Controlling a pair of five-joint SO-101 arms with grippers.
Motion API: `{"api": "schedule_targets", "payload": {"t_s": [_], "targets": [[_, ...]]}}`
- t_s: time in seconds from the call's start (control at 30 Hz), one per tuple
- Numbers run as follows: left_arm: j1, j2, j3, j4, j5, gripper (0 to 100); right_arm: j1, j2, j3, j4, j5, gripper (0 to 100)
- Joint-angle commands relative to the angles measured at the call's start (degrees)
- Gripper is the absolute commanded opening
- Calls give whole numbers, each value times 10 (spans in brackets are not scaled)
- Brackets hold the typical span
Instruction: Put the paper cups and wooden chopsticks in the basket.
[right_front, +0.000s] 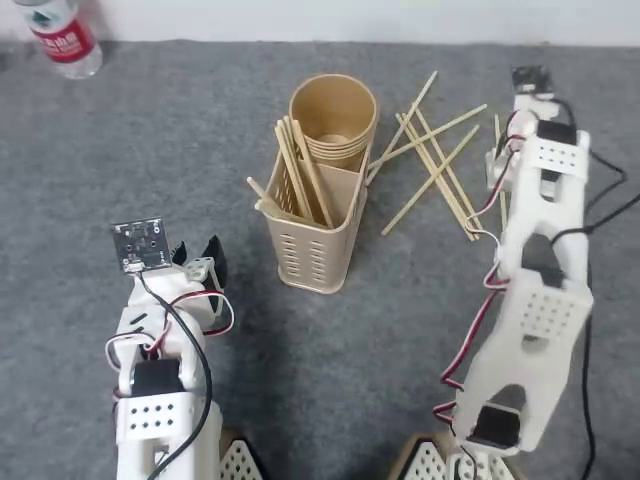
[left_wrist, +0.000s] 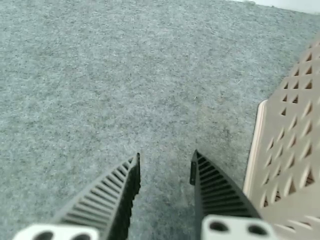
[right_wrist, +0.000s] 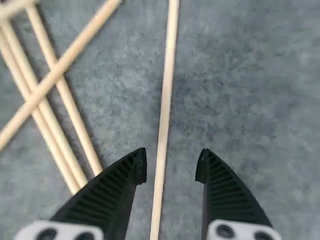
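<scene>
A beige perforated basket (right_front: 312, 240) stands mid-table. Several wooden chopsticks (right_front: 298, 175) lean in its front compartment, and stacked paper cups (right_front: 334, 118) sit in the back one. More chopsticks (right_front: 435, 165) lie scattered on the carpet to its right. My right gripper (right_wrist: 171, 165) is open low over the carpet, with a single chopstick (right_wrist: 165, 110) lying between its fingers; other loose chopsticks (right_wrist: 47, 100) lie crossed beside it. My left gripper (left_wrist: 165, 167) is open and empty over bare carpet, left of the basket (left_wrist: 290, 150). From above, it (right_front: 200, 254) sits at the lower left.
A plastic bottle (right_front: 62, 35) lies at the far left corner. Grey carpet (right_front: 150, 150) covers the table. The right arm's white body (right_front: 540, 270) stretches along the right side, with wires trailing from it.
</scene>
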Motion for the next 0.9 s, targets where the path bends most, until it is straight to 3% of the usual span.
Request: {"api": "schedule_targets", "payload": {"t_s": [0.0,0.2,0.33,0.4,0.57,0.77,0.87], "targets": [[3,-6,-7,-12,-5,173,3,44,-100,28,11,165],[3,-6,-7,-12,-5,173,6,145,-201,48,15,161],[3,-6,-7,-12,-5,173,12,204,-252,49,43,6],[3,-6,-7,-12,-5,173,11,223,-277,62,68,25],[3,-6,-7,-12,-5,173,15,227,-375,145,80,6],[3,-6,-7,-12,-5,173,15,190,-632,304,79,6],[3,-6,-7,-12,-5,173,3,116,-624,328,79,6]]}}
